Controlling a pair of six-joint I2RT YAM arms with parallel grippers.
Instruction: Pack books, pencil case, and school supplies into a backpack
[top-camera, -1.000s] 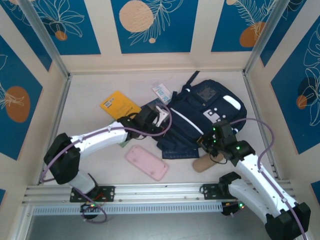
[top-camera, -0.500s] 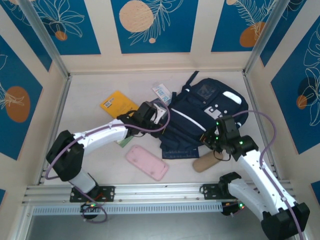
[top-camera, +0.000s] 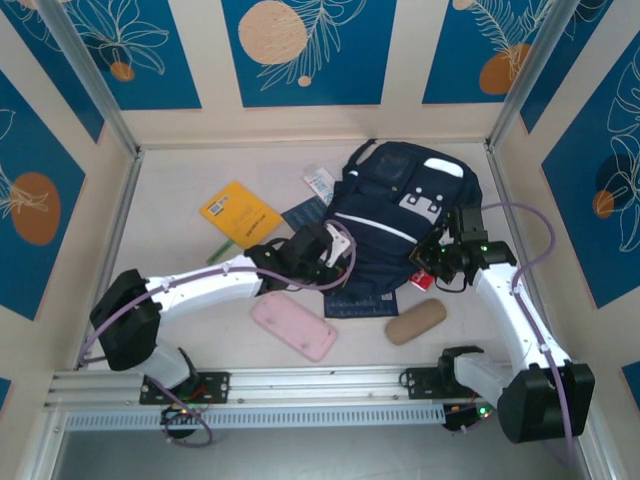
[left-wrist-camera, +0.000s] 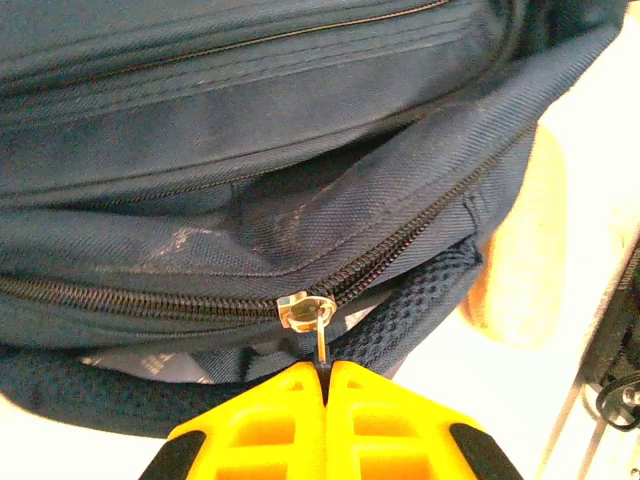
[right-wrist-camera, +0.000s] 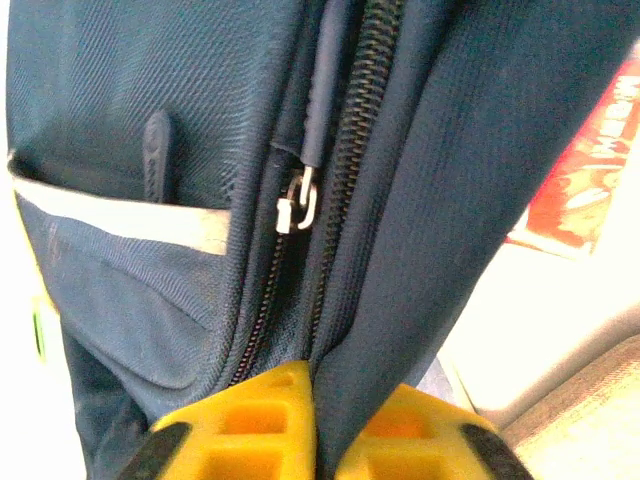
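The navy backpack (top-camera: 395, 215) lies at the middle right of the table, its zip part open. My left gripper (top-camera: 337, 257) is at its near-left edge, shut on the metal zipper pull (left-wrist-camera: 319, 338); the left gripper (left-wrist-camera: 325, 368) has its yellow fingers pressed together. My right gripper (top-camera: 437, 262) is at the backpack's near-right side, and the right gripper (right-wrist-camera: 325, 385) is shut on a fold of backpack fabric (right-wrist-camera: 400, 260) beside a zip. A yellow-orange book (top-camera: 240, 212) and a navy book (top-camera: 303, 214) lie left of the backpack. The pink pencil case (top-camera: 293, 325) lies near the front.
A tan pouch (top-camera: 416, 321) lies in front of the backpack, between my arms. A pale blue-white packet (top-camera: 320, 183) sits by the backpack's far-left corner. A red packet (right-wrist-camera: 590, 170) lies just right of the backpack. Frame walls close the table on three sides.
The backpack has shifted toward the back wall. My right gripper has moved back and right with the fabric, uncovering the tan pouch. My left gripper has drawn the zipper pull rightward and nearer.
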